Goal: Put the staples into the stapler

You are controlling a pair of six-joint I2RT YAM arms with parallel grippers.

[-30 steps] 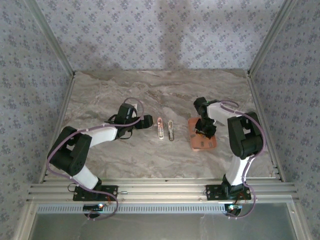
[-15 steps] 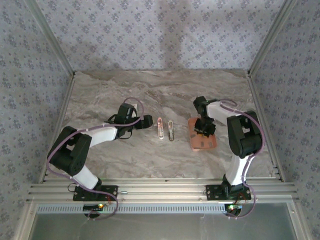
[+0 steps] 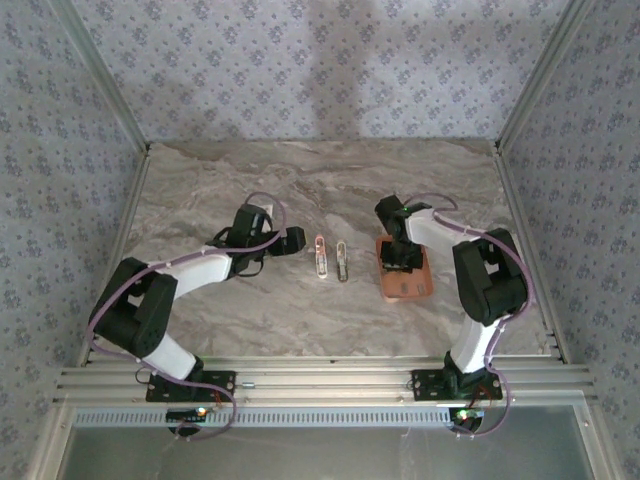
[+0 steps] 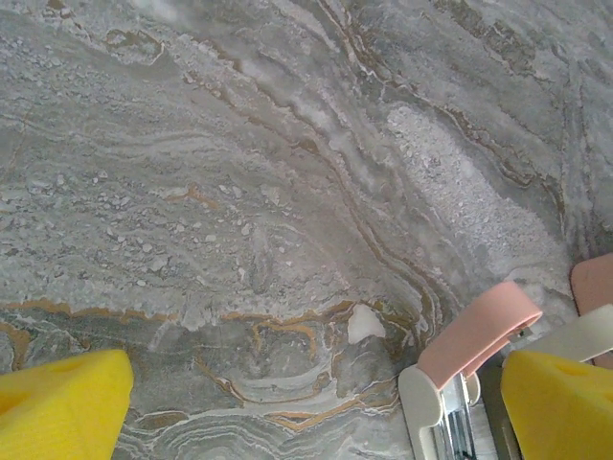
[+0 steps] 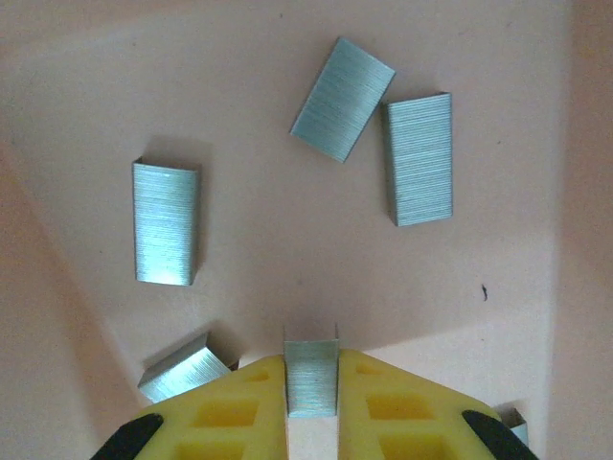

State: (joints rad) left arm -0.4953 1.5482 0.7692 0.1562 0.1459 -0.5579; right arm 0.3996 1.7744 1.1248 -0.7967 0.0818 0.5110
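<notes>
The right claw (image 5: 311, 388) is pressed together on one staple strip (image 5: 311, 377). The short grey piece stands upright between the two yellow fingertips (image 5: 239, 407), and its top edge pokes out just past them. The claw hangs over the salmon tray (image 5: 239, 57), and the loose staples (image 5: 167, 222) lie on the tray floor around it. One strip is ahead and to the left. Two more are farther ahead and to the right, with their corners nearly touching. Another lies tilted just beside the left fingertip, and the corner of one more shows at the right fingertip. From above, the right claw (image 3: 400, 255) sits over the far end of the tray (image 3: 412, 287).

The left claw (image 4: 306, 417) is spread wide, with its yellow fingertips (image 4: 57, 407) well apart and nothing between them. It hovers low over the marble table (image 4: 239, 192). The stapler (image 4: 479, 331) lies just inside its right fingertip, with the pink bar tilted up off a white base that has a metal channel. From above, the left claw (image 3: 293, 240) points toward the stapler (image 3: 320, 257), which lies on the table (image 3: 250, 190) near its tips. A second stapler, white and dark grey, lies just beyond the pink one, between it and the tray.
</notes>
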